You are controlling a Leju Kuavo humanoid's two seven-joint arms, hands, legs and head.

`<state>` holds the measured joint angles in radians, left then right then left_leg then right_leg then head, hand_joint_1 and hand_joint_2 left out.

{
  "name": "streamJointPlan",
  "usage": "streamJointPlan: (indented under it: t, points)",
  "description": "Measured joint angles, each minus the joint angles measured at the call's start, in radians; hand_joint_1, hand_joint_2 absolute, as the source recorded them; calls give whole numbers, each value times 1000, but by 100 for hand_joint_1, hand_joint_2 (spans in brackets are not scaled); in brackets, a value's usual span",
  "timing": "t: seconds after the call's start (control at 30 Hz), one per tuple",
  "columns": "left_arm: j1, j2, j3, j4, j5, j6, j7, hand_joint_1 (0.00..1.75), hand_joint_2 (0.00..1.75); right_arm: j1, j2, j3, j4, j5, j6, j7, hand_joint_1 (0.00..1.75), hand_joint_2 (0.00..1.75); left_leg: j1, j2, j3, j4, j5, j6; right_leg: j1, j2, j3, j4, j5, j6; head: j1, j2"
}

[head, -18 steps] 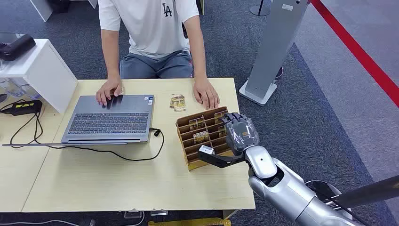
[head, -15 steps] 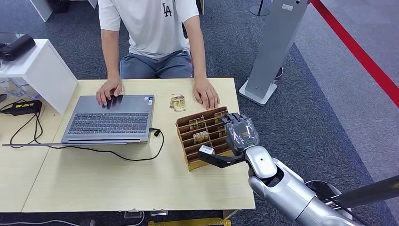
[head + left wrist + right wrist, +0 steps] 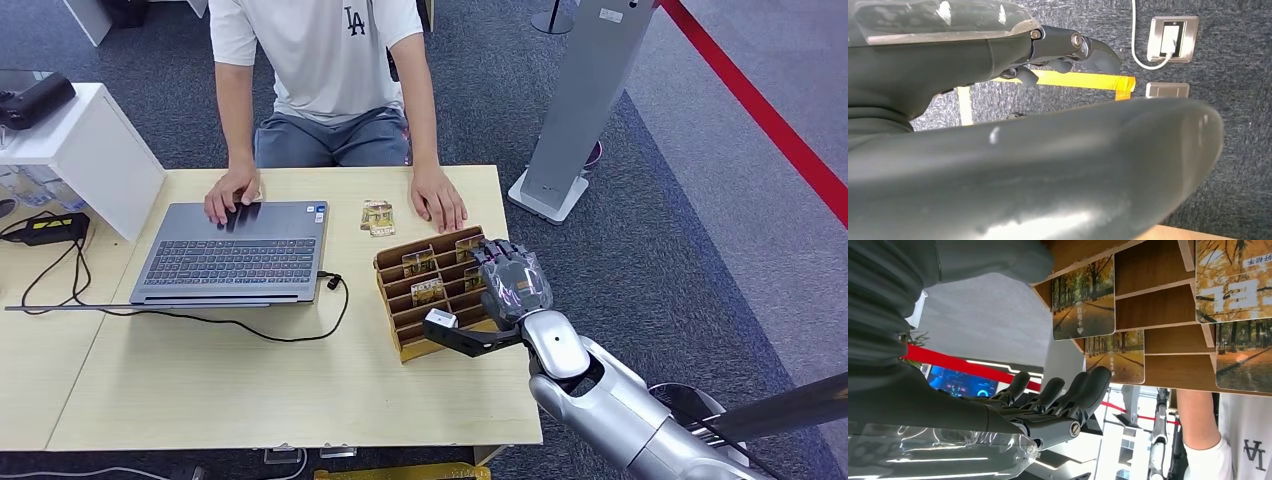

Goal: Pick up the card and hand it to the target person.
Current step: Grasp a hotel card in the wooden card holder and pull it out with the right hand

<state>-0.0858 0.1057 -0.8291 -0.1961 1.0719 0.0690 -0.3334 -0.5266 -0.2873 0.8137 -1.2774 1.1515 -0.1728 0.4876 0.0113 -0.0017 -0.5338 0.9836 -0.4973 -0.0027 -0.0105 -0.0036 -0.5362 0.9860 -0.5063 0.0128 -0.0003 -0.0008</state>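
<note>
The cards (image 3: 427,290) you are after sit upright in the slots of a brown cardboard rack (image 3: 405,335) on the right half of the desk (image 3: 250,390); the right wrist view shows their autumn-tree print close up, one card (image 3: 1083,300) just beyond the fingertips. None is in your hand yet.

Your right robot hand (image 3: 500,290) hovers at the rack's right side, fingers (image 3: 1083,390) stretched out and apart, thumb reaching across the near edge, holding nothing. Whether any fingertip touches a card or the rack, you cannot tell from these views.

Your left robot hand (image 3: 998,60) hangs over the floor, fingers loosely bent and empty.

The person (image 3: 320,60) sits at the far side of the desk, one hand (image 3: 438,205) flat on the desk just beyond the rack, the other on the laptop (image 3: 235,250). Two loose cards (image 3: 377,216) lie between laptop and that hand.

By my reading you are at the start: approach made, grasp not yet closed. Pinching a card, lifting it clear, and carrying it across to the person all remain.
</note>
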Motion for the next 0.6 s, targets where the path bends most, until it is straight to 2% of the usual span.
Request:
streamJointPlan:
  t: [0.07,0.6]
  points:
    - [0,0,-1,0,0,0,0,0,0,0,0,0,2,-1,0,0,57,175,0,0,0,0,0,0,0,0,0,0,0,0,0,0]
    - [0,0,-10,0,6,2,0,0,0,-6,0,0,8,-20,1,-7,115,175,0,0,0,0,0,0,0,0,0,0,0,0,0,0]
